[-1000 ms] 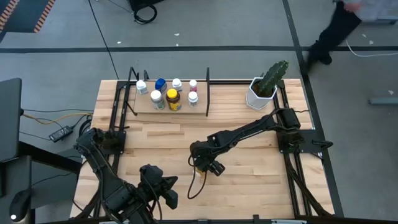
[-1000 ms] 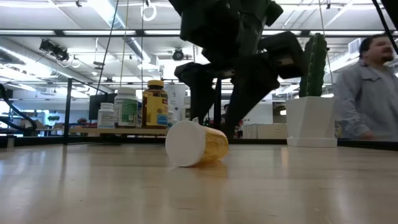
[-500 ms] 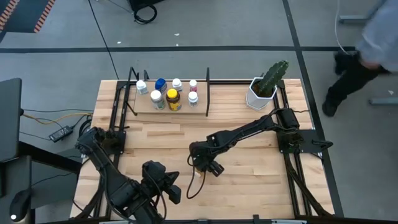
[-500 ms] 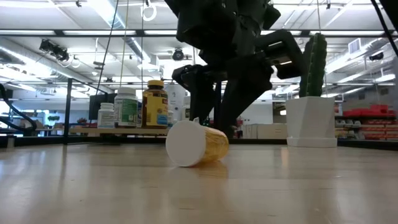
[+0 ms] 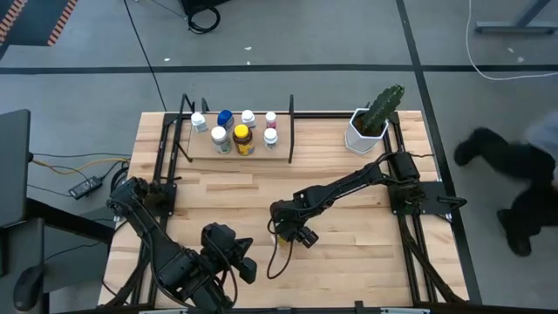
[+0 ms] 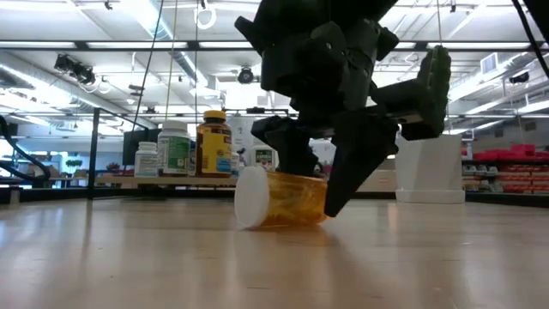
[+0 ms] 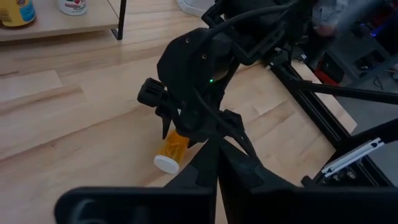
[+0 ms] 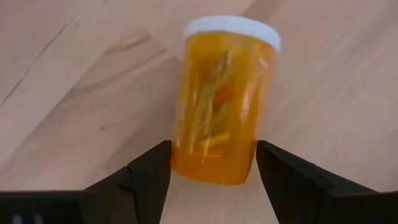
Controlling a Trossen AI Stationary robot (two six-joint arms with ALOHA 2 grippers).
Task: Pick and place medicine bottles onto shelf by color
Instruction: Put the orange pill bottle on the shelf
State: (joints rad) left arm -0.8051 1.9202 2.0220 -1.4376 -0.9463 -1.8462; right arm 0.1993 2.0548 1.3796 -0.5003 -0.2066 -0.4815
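From above we can barely see the orange translucent pill bottle with the white cap [image 8: 222, 99], because the dark right gripper [image 5: 283, 232] covers most of it. In the right wrist view its base dips between the fingertips, so we cannot tell whether they touch it. The small bottles on the light-wood shelf [image 5: 283, 155] are too tiny to read, and a blurred person [image 5: 523, 174] is cut by the edge.
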